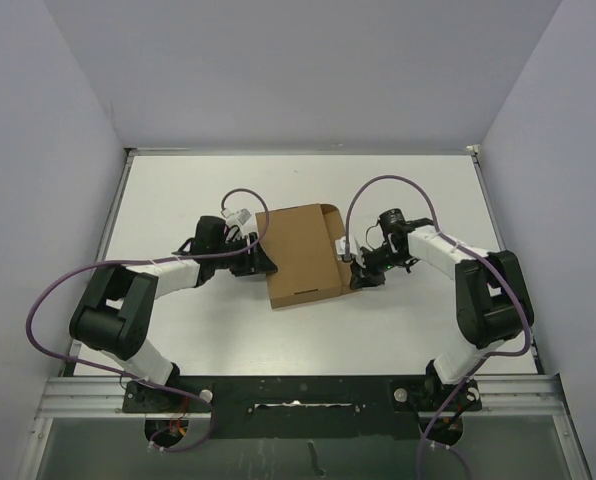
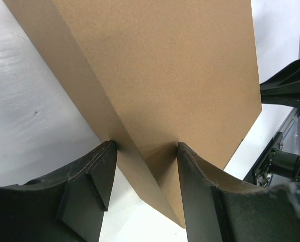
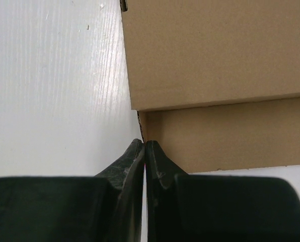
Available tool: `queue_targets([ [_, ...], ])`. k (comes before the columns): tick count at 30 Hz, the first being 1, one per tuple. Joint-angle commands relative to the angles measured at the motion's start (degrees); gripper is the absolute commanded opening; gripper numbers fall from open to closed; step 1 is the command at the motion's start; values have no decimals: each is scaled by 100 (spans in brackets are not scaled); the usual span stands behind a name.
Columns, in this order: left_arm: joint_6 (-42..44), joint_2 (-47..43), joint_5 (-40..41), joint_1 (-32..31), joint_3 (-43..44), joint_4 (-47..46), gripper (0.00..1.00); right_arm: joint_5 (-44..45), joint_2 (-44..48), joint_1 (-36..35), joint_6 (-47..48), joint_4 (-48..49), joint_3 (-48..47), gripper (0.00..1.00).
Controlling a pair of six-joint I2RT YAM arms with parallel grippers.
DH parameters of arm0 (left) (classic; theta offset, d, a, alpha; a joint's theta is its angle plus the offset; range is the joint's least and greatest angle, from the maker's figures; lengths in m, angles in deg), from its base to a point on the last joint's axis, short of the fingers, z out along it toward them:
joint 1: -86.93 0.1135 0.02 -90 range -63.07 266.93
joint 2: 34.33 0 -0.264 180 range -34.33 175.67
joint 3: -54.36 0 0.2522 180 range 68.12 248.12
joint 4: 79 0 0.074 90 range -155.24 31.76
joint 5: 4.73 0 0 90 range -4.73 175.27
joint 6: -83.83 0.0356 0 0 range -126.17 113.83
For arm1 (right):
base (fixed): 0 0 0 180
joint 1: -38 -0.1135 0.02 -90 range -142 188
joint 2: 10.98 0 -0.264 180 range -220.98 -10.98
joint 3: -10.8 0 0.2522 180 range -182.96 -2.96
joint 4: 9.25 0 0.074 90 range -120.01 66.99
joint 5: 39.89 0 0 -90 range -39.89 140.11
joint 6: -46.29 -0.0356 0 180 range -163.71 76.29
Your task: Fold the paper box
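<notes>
The paper box [image 1: 303,255] is a shallow brown carton lying in the middle of the white table, with a small flap sticking up at its far right corner. My left gripper [image 1: 261,258] sits at the box's left edge. In the left wrist view its two fingers straddle a corner of the box [image 2: 165,65], one pad against the side wall and the other against the broad face, so the left gripper [image 2: 146,166] is closed on the cardboard. My right gripper [image 1: 356,272] is nearly shut and pinches the box's thin cardboard wall. Its tips [image 3: 145,146] touch the lower corner of the box's right side [image 3: 215,60].
Grey walls enclose the table [image 1: 178,200] at the back and on both sides. A metal rail [image 1: 298,392] runs along the near edge between the arm bases. Purple cables loop over both arms. Part of the right arm [image 2: 286,91] shows beyond the box in the left wrist view.
</notes>
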Motion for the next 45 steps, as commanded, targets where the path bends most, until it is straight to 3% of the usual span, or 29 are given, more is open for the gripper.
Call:
queue_targets([
  [1, 158, 278, 230, -33, 82, 291, 48, 136, 8, -395, -115, 141, -119, 0],
  [15, 138, 294, 226, -94, 159, 335, 47, 561, 162, -910, -689, 334, -339, 2],
  [25, 199, 239, 182, -24, 159, 417, 48, 262, 842, -412, -562, 29, -333, 41],
  [29, 201, 254, 160, -5, 172, 412, 48, -140, 1153, 35, -602, -8, -325, 47],
  [31, 200, 269, 145, -6, 197, 411, 48, -274, 1181, 293, -1109, 224, -311, 43],
  [35, 200, 277, 123, 2, 227, 420, 48, 115, 876, 893, -3546, 1517, -235, 3],
  [37, 207, 278, 117, -2, 241, 408, 48, 594, 538, 1124, -4673, 1881, -317, 0],
  [40, 224, 287, 109, 1, 254, 425, 49, 1254, 0, 1228, -5589, 1953, -515, 0],
  [45, 243, 299, 90, 4, 266, 448, 48, 1324, -740, 1202, -6198, 2093, -723, 0],
])
